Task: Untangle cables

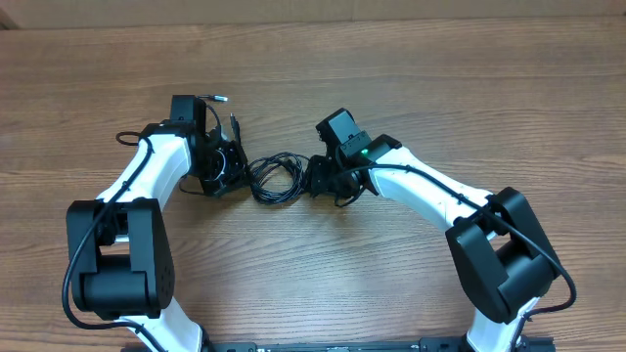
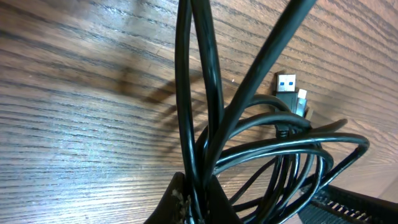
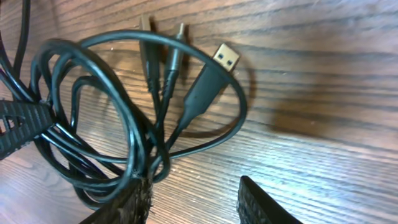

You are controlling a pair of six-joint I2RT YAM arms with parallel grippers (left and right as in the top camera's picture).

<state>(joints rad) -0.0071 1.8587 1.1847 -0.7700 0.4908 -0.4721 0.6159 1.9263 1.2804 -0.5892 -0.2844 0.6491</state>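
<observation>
The cables point(image 1: 274, 178) are a tangle of thin black loops on the wooden table, between my two grippers. My left gripper point(image 1: 233, 168) is at the tangle's left side. In the left wrist view it point(image 2: 198, 183) is shut on a few strands of the cables point(image 2: 186, 93), which run up out of its tips. A blue-tongued USB plug point(image 2: 286, 83) lies beyond. My right gripper point(image 1: 315, 178) is at the tangle's right side. In the right wrist view it point(image 3: 193, 186) is open with bare wood between its fingers. The loops point(image 3: 118, 87) press against its left finger point(image 3: 134, 202).
The wooden table point(image 1: 391, 59) extends on all sides of the tangle. A USB plug point(image 3: 225, 57) and two slim plug ends lie inside the loop in the right wrist view. One cable end point(image 1: 235, 125) lies behind the left gripper. Both arms reach in from the near edge.
</observation>
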